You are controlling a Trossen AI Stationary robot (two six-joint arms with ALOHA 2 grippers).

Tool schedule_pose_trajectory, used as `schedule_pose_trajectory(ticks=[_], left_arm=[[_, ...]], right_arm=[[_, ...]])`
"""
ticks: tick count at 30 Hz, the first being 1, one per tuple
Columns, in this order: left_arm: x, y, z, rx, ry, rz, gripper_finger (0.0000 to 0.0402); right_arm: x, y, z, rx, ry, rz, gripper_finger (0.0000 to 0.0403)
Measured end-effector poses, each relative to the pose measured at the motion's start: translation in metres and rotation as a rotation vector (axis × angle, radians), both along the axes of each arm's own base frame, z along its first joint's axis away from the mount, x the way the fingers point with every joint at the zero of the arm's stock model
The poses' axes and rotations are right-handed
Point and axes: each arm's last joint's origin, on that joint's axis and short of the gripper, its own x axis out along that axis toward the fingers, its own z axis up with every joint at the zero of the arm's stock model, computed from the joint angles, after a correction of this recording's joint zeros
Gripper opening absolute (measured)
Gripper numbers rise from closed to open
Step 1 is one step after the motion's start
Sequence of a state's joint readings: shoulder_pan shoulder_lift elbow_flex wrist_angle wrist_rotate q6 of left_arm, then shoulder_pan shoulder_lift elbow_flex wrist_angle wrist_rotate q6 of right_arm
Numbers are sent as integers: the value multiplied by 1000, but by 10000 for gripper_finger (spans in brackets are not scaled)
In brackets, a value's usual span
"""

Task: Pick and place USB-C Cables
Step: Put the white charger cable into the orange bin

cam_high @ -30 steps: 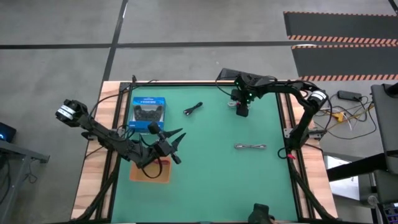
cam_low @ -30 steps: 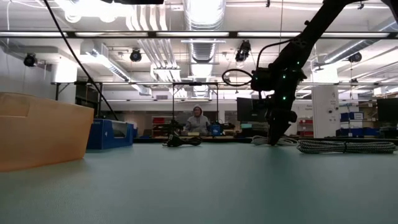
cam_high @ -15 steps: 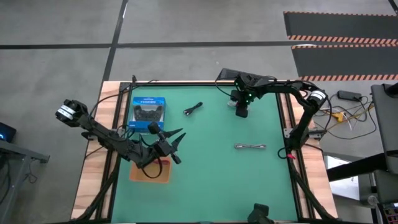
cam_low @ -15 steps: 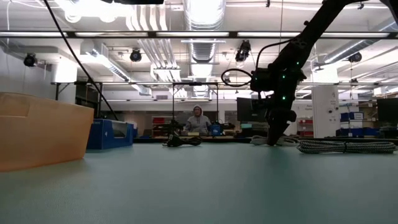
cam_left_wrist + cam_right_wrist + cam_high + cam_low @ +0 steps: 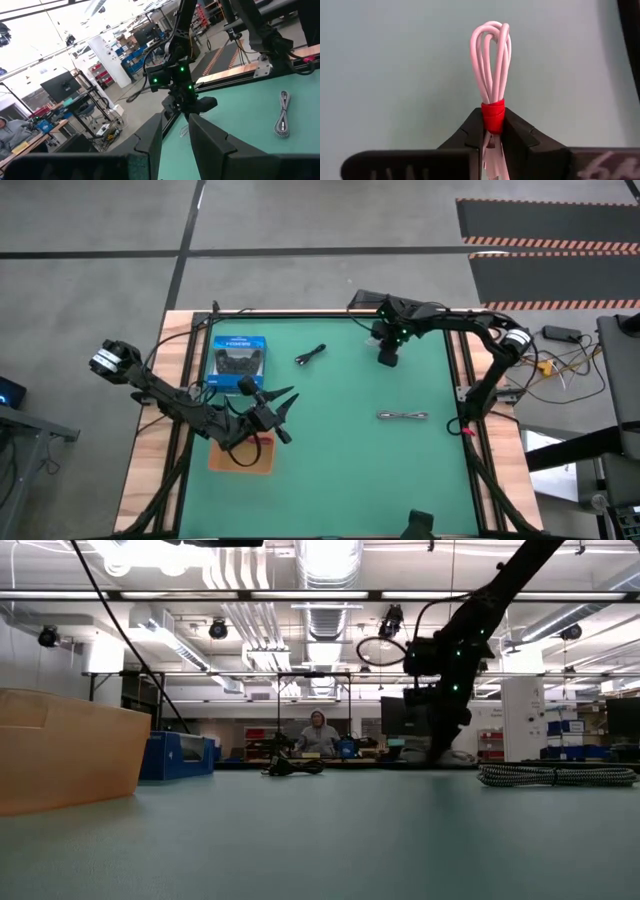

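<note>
My right gripper [image 5: 388,360] stands at the table's far right, shut on a white USB-C cable bundle [image 5: 492,65] that is tied with a red band. A black cable [image 5: 311,355] lies at the far middle. A grey braided cable [image 5: 403,416] lies on the mat toward the right. Over the orange-brown tray [image 5: 225,463] at the near left, my left gripper [image 5: 290,415] hovers open and holds nothing. A red-pink cable [image 5: 248,450] lies in the tray. My right gripper pinches the white bundle at its red band [image 5: 493,116] between the two fingers, which come from above and point down. The looped end [image 5: 491,45] sticks out past the fingertips. In the low view the bundle [image 5: 456,755] seems a little clear of the table.
A blue box picturing a game controller [image 5: 239,358] stands at the far left, next to the tray. The green mat between the black and grey cables is bare. A person sits in the room beyond the table's far edge [image 5: 318,730].
My right gripper has shut on the white cable bundle at the far right and has risen a little. The bundle lay on the mat and now comes up with the fingers.
</note>
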State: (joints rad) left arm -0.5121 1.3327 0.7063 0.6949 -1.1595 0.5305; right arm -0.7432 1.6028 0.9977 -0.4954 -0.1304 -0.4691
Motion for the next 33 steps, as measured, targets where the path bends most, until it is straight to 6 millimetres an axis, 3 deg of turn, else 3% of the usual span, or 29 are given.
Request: schedule_pose_trajectory(ticks=[9, 15, 24, 33], left_arm=[[0, 0, 0, -8, -6, -1, 82], [0, -1, 0, -22, -17, -7, 82], [-1, -1, 0, -23, -18, -10, 82], [-1, -2, 0, -25, -21, -11, 82]], right_arm=[[12, 33, 29, -24, -129, 48, 33], [19, 74, 42, -47, -251, 93, 33], [21, 138, 53, -79, -532, 161, 33], [22, 185, 51, -158, -758, 165, 33]])
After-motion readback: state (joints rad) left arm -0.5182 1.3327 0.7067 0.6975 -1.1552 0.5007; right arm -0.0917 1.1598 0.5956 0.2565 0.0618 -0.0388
